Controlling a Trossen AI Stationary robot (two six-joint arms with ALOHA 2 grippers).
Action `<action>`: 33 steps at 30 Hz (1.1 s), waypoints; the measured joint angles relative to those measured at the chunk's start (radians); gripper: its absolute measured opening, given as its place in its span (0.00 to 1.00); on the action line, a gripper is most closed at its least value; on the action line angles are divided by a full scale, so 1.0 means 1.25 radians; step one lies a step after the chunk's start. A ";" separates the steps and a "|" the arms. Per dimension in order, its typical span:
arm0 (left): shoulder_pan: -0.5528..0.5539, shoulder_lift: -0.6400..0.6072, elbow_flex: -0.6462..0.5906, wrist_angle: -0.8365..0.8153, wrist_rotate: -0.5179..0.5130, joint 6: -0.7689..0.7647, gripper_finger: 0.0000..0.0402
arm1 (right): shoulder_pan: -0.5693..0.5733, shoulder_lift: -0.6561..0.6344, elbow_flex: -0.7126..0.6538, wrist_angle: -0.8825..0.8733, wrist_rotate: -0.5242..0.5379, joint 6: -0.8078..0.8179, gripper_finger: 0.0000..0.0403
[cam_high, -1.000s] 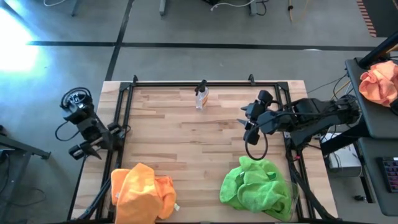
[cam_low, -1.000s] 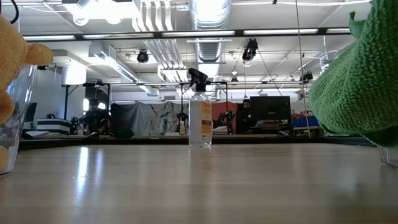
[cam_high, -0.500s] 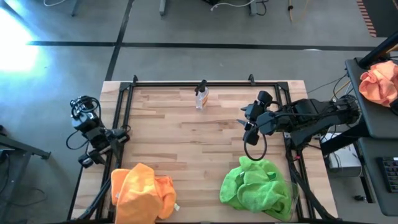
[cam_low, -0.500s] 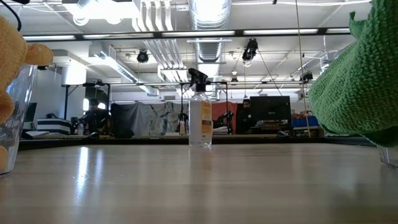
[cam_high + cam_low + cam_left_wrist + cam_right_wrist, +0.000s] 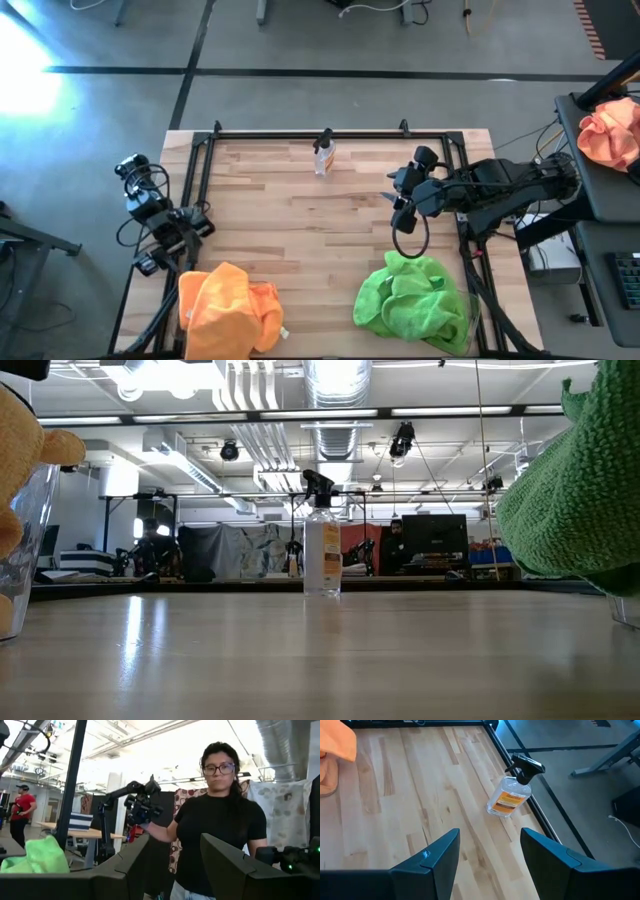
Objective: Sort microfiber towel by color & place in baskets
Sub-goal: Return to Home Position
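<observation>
Orange microfiber towels (image 5: 230, 310) lie heaped in the clear basket (image 5: 22, 550) at the near left of the table. Lime green towels (image 5: 410, 300) fill the clear basket (image 5: 626, 610) at the near right. My left gripper (image 5: 196, 220) (image 5: 172, 865) hangs open and empty over the table's left edge, beyond the orange heap, pointing level across the room. My right gripper (image 5: 400, 208) (image 5: 490, 855) is open and empty above the bare wood, on the far side of the green heap.
A small clear spray bottle (image 5: 323, 155) (image 5: 512, 795) stands upright at the far middle. A black rail frame (image 5: 300, 135) runs round the table. A peach cloth bundle (image 5: 610, 135) lies on a side stand at the right. A person (image 5: 215, 820) stands beyond the table.
My left arm has swung along the table's left edge toward the near edge, closer to the orange towels. The towels and the bottle have kept still.
</observation>
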 joint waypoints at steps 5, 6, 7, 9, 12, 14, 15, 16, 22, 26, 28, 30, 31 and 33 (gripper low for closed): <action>0.000 0.000 -0.013 0.009 0.001 -0.003 0.39 | 0.000 0.000 0.000 0.000 0.000 0.000 0.51; 0.000 0.000 -0.016 0.008 0.002 -0.005 0.39 | 0.000 0.000 0.000 0.000 0.000 0.000 0.51; 0.000 0.000 -0.017 0.006 0.006 -0.005 0.39 | 0.000 0.000 0.000 0.000 0.000 0.000 0.51; 0.000 0.000 -0.017 0.009 0.023 -0.004 0.39 | 0.000 0.000 0.000 0.000 -0.003 0.001 0.51; 0.000 0.000 -0.019 0.009 0.042 -0.003 0.39 | 0.000 0.000 0.000 0.000 -0.005 0.017 0.51; 0.000 0.000 -0.020 0.009 0.043 -0.003 0.39 | 0.000 0.000 0.000 0.000 -0.012 0.031 0.51; 0.000 0.000 -0.022 0.009 0.043 -0.003 0.39 | 0.000 0.000 0.000 0.000 -0.018 0.038 0.51; 0.000 0.000 -0.027 0.009 0.043 -0.003 0.39 | 0.000 0.000 0.000 0.000 -0.019 0.050 0.51; 0.000 -0.001 -0.079 0.076 0.043 -0.004 0.39 | 0.000 0.000 0.000 0.000 -0.021 0.097 0.51; 0.000 0.003 -0.078 0.082 0.044 -0.009 0.39 | 0.000 0.000 0.000 0.000 -0.021 0.097 0.51; 0.000 0.003 -0.078 0.082 0.045 -0.007 0.39 | 0.000 0.000 0.000 0.000 -0.021 0.114 0.51; 0.000 0.003 -0.078 0.081 0.045 -0.008 0.39 | 0.000 0.000 0.000 0.000 -0.019 0.126 0.51; 0.000 0.003 -0.078 0.080 0.047 -0.008 0.39 | 0.000 0.000 0.000 0.000 -0.018 0.122 0.51; 0.000 0.003 -0.079 0.080 0.051 -0.009 0.39 | 0.002 0.000 0.000 0.011 -0.017 0.090 0.51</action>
